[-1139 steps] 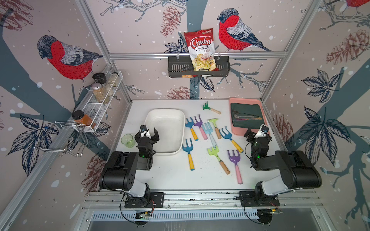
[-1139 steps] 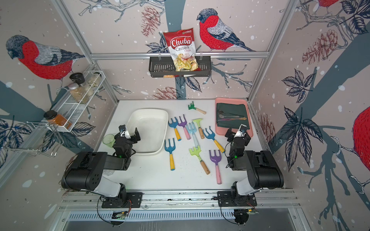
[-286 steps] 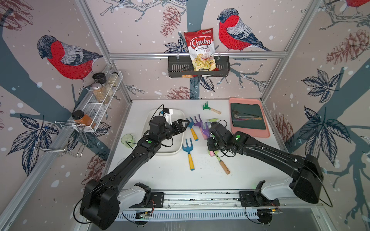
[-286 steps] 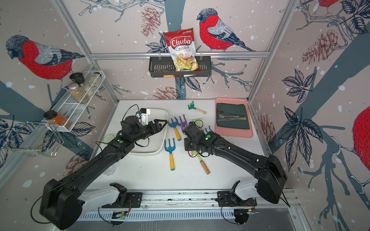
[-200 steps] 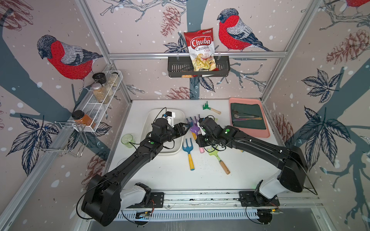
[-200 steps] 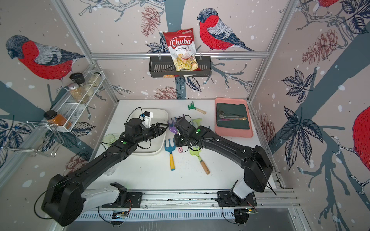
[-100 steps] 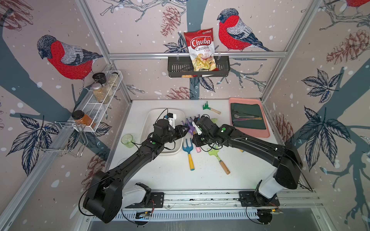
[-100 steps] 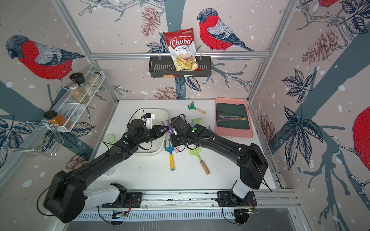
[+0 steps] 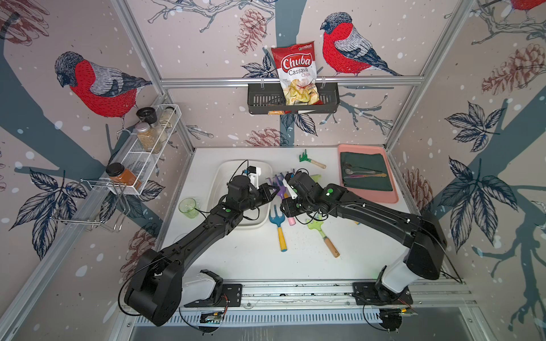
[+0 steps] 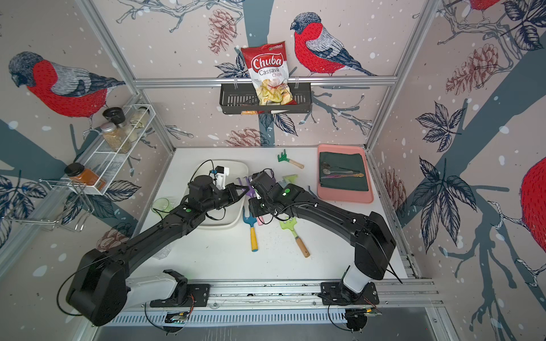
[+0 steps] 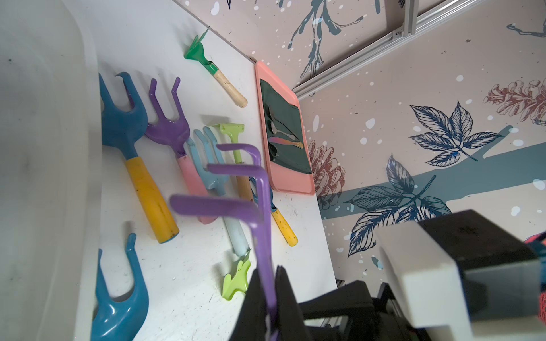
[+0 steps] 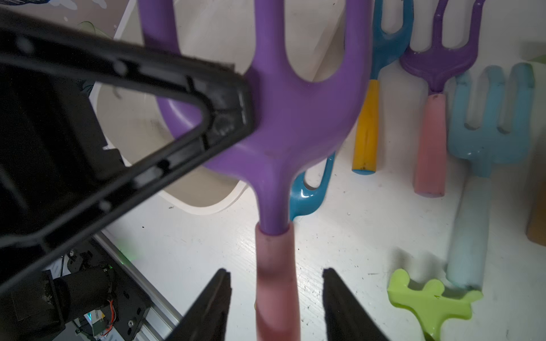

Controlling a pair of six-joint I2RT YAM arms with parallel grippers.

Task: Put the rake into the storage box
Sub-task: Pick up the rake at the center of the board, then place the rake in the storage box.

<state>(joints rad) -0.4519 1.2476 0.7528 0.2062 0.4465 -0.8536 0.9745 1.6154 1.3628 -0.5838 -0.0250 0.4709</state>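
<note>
My L gripper [image 11: 270, 276] shut tight on rake [image 12: 291, 124] head. Rake aloft by box [image 9: 224, 177] rim, L being box side. R gripper [image 12: 274, 282] jaws apart round handle [image 12: 274, 254], no touch: L carries.

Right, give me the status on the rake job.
Done: the purple rake is off the table. In hand: the left gripper has its jaws shut on the rake's head, while the right gripper stands open around its pink handle. Left: getting it into the storage box.
</note>
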